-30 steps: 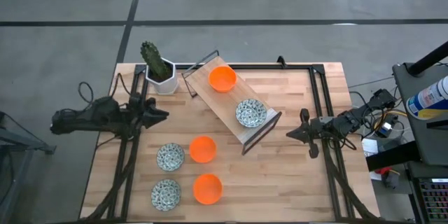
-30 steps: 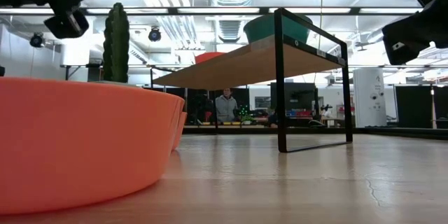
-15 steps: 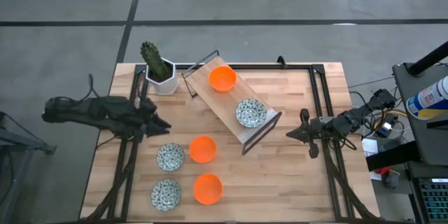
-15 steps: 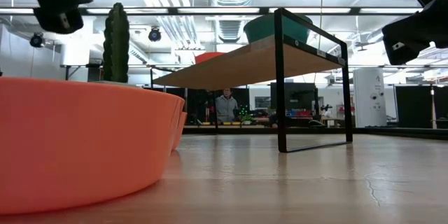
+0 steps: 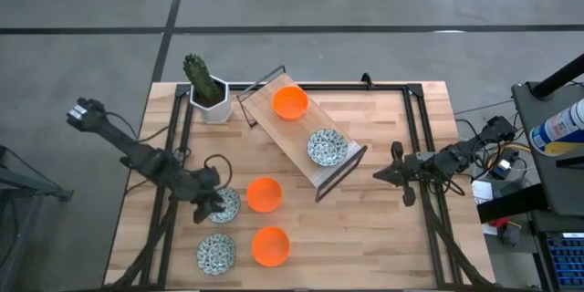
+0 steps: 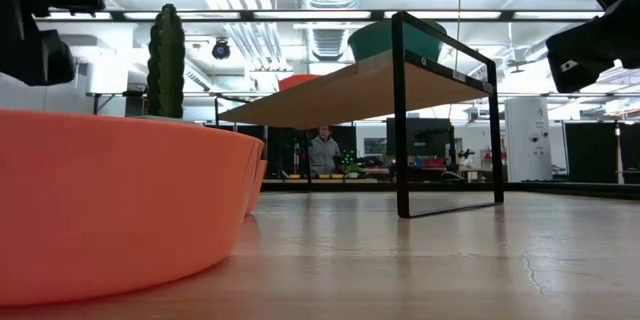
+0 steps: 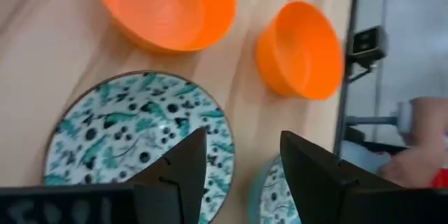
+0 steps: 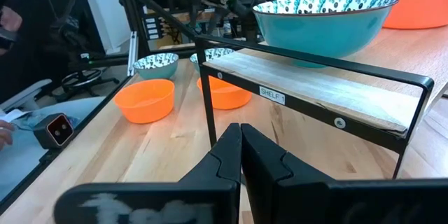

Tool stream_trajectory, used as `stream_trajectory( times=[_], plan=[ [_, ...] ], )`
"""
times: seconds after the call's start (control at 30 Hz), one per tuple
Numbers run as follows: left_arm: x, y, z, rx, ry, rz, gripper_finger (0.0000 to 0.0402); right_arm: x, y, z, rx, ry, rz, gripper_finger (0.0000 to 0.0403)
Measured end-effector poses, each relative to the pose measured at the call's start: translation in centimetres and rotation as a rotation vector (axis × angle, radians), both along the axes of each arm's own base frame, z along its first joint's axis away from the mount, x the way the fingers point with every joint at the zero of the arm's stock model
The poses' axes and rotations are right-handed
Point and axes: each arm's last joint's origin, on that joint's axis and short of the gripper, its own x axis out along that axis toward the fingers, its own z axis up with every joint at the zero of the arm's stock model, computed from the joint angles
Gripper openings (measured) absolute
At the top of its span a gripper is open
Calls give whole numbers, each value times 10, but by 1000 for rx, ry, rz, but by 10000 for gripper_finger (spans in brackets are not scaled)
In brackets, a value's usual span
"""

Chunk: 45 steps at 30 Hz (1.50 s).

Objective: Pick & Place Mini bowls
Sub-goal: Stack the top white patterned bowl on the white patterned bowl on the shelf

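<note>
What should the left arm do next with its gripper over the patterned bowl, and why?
Probably lower and close on the bowl's rim. The left gripper is open, hovering over the patterned bowl beside the orange bowl, not yet gripping it. The right gripper waits shut by the shelf.

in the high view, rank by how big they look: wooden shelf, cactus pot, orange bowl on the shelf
1. wooden shelf, clearly largest
2. cactus pot, with the cactus
3. orange bowl on the shelf

The pot alone and the bowl look about alike, so that order is unsure.
</note>
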Motion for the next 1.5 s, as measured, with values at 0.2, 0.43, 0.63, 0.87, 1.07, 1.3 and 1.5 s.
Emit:
stream_trajectory(
  times=[0.2,0.43,0.63,0.87,1.07,1.3,1.5],
  plan=[
    [13,-18,-2,50,47,-18,174,0,0,0,0,0,0,9],
    [32,-41,2,193,25,-75,174,0,0,0,-1,2,0,9],
    [51,-58,-1,301,43,-122,174,0,0,0,-2,3,0,9],
    [62,-67,-12,444,159,-146,174,0,0,0,-2,3,0,9],
    [61,-64,-21,534,242,-100,174,0,0,0,-2,3,0,9],
    [63,-64,-25,519,249,-31,174,0,0,0,-2,3,0,9],
    [65,-66,-31,521,269,2,174,0,0,0,-2,3,0,9]
  ],
)
